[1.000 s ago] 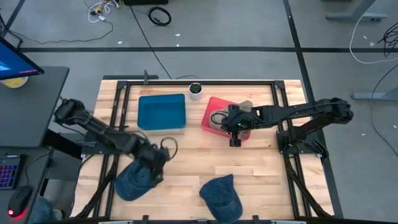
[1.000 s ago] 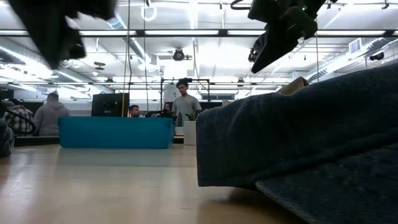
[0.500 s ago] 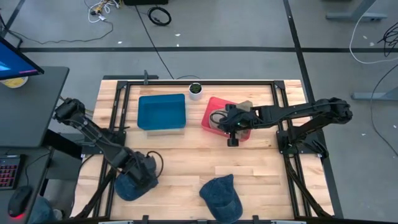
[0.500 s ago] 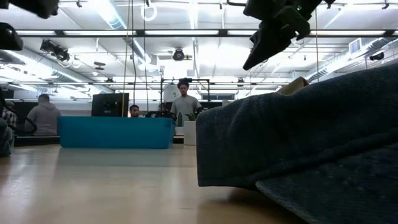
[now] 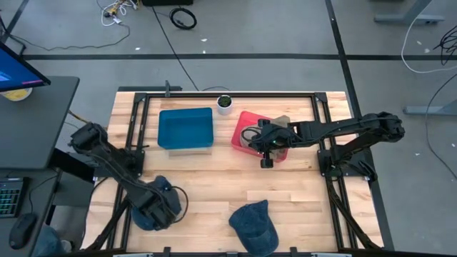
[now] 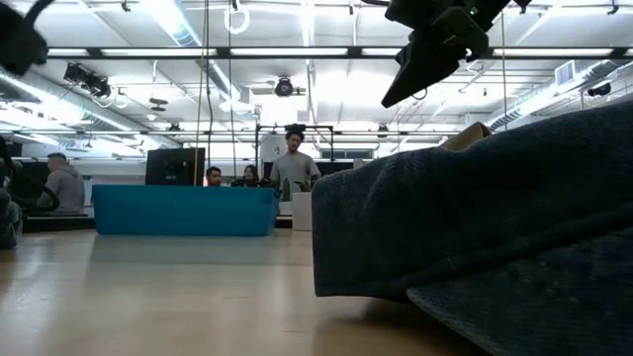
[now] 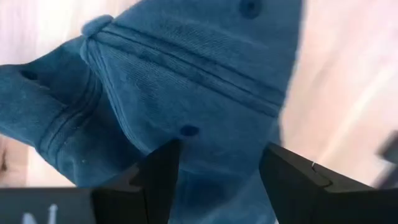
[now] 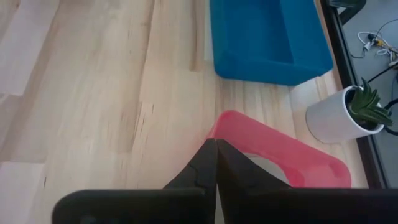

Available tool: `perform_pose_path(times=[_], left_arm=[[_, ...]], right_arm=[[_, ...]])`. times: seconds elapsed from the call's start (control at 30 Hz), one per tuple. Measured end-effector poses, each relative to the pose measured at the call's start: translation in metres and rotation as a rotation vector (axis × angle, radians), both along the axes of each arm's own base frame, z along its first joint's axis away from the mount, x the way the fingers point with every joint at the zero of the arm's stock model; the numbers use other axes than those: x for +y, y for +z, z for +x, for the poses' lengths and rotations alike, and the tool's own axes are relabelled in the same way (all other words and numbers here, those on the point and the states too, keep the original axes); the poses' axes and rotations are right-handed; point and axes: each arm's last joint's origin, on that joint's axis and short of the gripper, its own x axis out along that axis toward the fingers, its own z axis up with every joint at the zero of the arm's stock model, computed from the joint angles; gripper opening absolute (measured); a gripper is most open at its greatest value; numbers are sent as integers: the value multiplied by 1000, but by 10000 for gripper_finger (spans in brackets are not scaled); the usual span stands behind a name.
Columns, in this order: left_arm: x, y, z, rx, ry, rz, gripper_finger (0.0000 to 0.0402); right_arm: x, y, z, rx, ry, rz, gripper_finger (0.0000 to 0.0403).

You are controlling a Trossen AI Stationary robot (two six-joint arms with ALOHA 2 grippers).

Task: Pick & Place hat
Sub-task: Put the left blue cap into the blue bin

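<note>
Two claw fingers [image 7: 155,174] straddle the denim hat [image 7: 186,87], parted.

The high view looks straight down on the whole pale wooden slatted table [image 5: 214,178], while the low view sits at tabletop height, facing level across it into the room, pressed close against a dark blue denim cap [image 6: 495,227]. Both share the blue rectangular plastic bin [image 5: 186,128] [image 6: 184,210], which the right wrist view [image 8: 267,37] also catches. The left wrist view looks closely at another dark blue denim cap [image 7: 186,93].
</note>
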Motion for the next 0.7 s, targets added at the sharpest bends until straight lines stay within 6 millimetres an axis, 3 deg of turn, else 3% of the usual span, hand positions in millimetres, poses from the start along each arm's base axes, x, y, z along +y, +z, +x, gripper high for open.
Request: perform_pose_path(times=[0.3,0.4,0.57,0.7], left_arm=[[-5,-36,7,113,13,116,202],[-7,-37,10,93,-15,94,153],[-8,-32,17,73,-16,70,25],[-11,-18,28,45,-70,55,15]], right_arm=[[0,0,0,0,0,0,8],[0,0,0,0,0,0,8],[0,0,0,1,1,1,8],[0,0,0,1,1,1,8]])
